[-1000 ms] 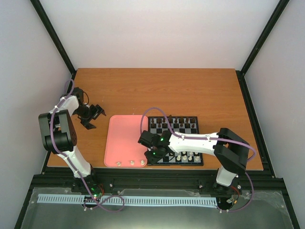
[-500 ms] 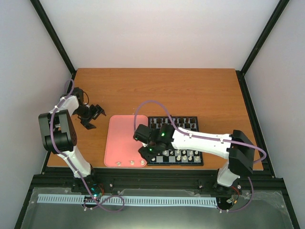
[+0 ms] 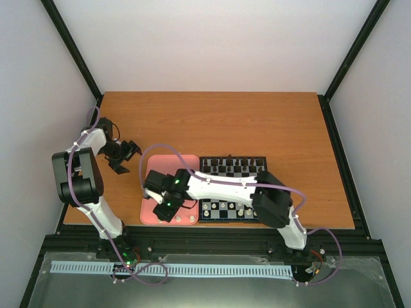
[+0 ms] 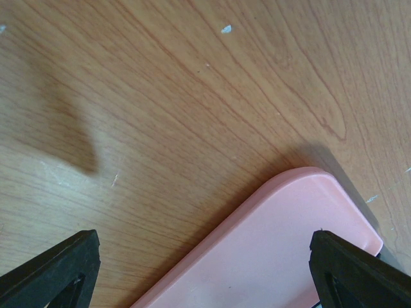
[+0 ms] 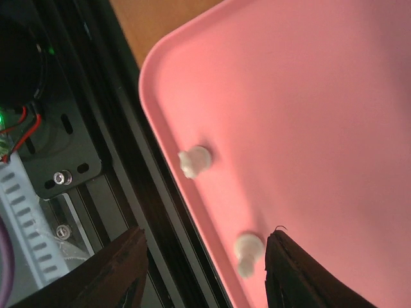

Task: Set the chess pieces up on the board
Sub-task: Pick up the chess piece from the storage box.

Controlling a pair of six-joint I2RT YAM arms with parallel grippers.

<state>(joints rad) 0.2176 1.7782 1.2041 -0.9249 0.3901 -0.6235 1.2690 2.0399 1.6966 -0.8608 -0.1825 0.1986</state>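
The board (image 3: 265, 168) lies right of a pink tray (image 3: 158, 173). Cream-white chess pieces (image 3: 226, 206) stand on its near rows. My right gripper (image 3: 168, 209) hangs over the tray's near edge. In the right wrist view the right gripper (image 5: 209, 273) is open and holds nothing. One loose white piece (image 5: 246, 253) lies between its fingers, close to the right finger (image 5: 302, 276). Another white piece (image 5: 194, 160) lies further along the tray rim. My left gripper (image 3: 122, 156) is open above the bare table, left of the tray. In its own view the left gripper (image 4: 205, 276) frames a tray corner (image 4: 289, 244).
Dark chess pieces (image 3: 232, 165) fill the board's far rows. The black frame rail (image 5: 128, 186) runs just outside the tray's near rim, with the table edge beside it. Bare wooden table (image 3: 212, 122) stretches behind the tray and the board.
My right arm swung left from the board's near-left corner to the tray's near edge, and its jaws opened. The left arm has not moved.
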